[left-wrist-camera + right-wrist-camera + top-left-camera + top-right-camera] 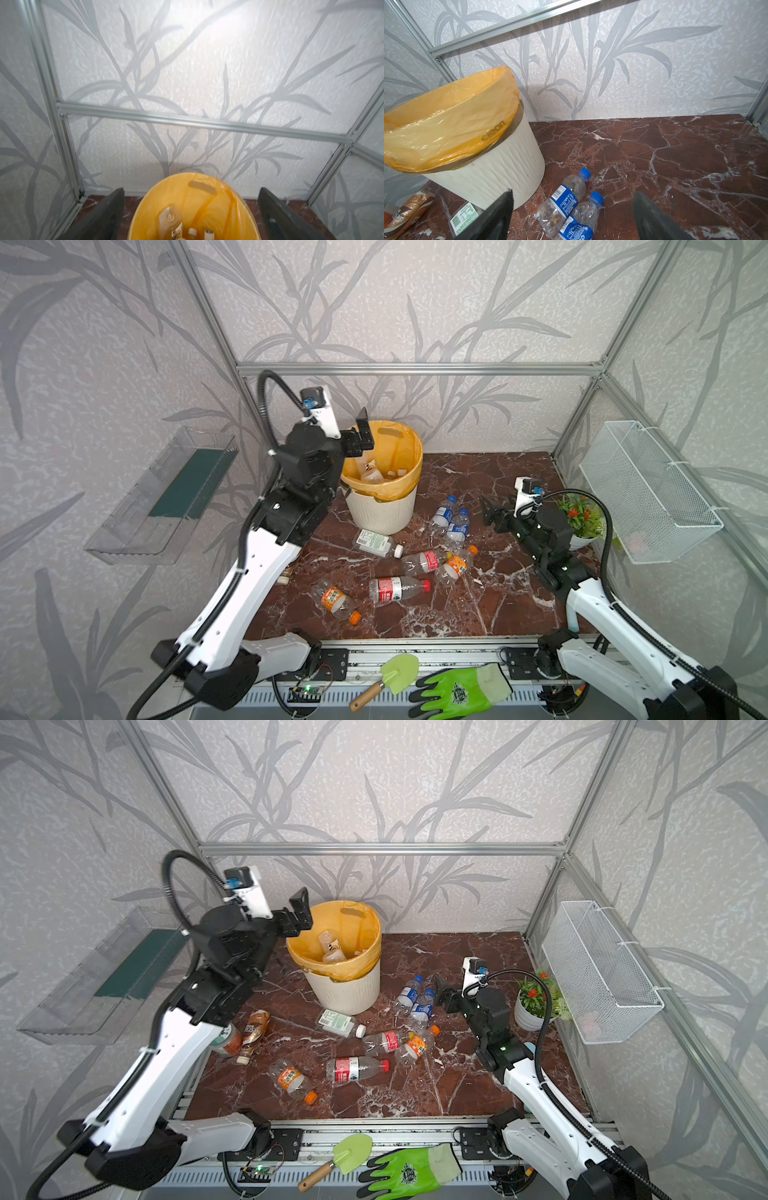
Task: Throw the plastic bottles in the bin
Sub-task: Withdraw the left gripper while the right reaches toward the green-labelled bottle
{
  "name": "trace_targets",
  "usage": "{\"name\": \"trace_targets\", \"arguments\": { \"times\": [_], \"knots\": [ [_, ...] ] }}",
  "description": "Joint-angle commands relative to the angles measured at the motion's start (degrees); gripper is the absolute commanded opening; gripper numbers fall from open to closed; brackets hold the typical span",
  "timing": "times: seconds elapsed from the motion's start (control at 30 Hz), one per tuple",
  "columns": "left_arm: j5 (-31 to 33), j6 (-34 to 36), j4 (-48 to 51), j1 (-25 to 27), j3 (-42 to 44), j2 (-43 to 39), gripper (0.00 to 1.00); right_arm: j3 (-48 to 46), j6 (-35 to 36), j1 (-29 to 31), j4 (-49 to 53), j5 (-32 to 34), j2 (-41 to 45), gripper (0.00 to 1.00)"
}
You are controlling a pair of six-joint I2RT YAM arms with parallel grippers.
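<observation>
Yellow-lined bin [382, 516] sits just below the left gripper [364, 425], spread wide and empty as for a drop; right gripper [492, 512], also wide, faces two blue-capped bottles [444, 512] beside bin.

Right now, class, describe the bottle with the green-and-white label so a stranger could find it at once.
Start at the cream ribbed bin with the orange liner, at the back of the marble table. Just in front of its base lies the green-labelled bottle, on its side. The neighbouring bottles have red, orange or blue caps and labels; this one pairs a white cap with a flat-sided body.
</observation>
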State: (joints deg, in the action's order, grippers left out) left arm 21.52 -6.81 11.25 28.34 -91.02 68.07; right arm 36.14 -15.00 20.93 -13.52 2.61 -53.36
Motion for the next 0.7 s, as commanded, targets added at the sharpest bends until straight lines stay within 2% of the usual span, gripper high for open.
{"name": "trace_targets", "arguments": {
  "times": [0.0, 0.23, 0.4, 0.57, 0.67],
  "knots": [
    [2.0, 1.95, 0.52, -0.21, 2.78, -3.49, 0.99, 0.5, -0.3, -0.27, -0.72, -0.32, -0.88, 0.9],
    [9.01, -9.49, 6.02, -0.13, 16.98, -10.49, 0.99, 0.55, -1.16, -0.3, -1.24, -0.94, -2.35, 0.9],
    [12.99, -24.38, 12.18, -0.27, 29.72, -15.32, 0.99, 0.67, -1.69, -0.27, -1.08, -2.88, -3.75, 0.9],
    [13.39, -33.89, 17.4, -1.56, 39.51, -19.07, 0.99, 2.39, -1.52, 0.02, -1.01, -11.27, -8.09, 0.85],
    [9.76, -37.38, 19.34, -4.65, 43.43, -20.13, 0.99, 3.79, -0.26, 2.2, -1.22, -13.73, -11.41, 0.83]
  ]
}}
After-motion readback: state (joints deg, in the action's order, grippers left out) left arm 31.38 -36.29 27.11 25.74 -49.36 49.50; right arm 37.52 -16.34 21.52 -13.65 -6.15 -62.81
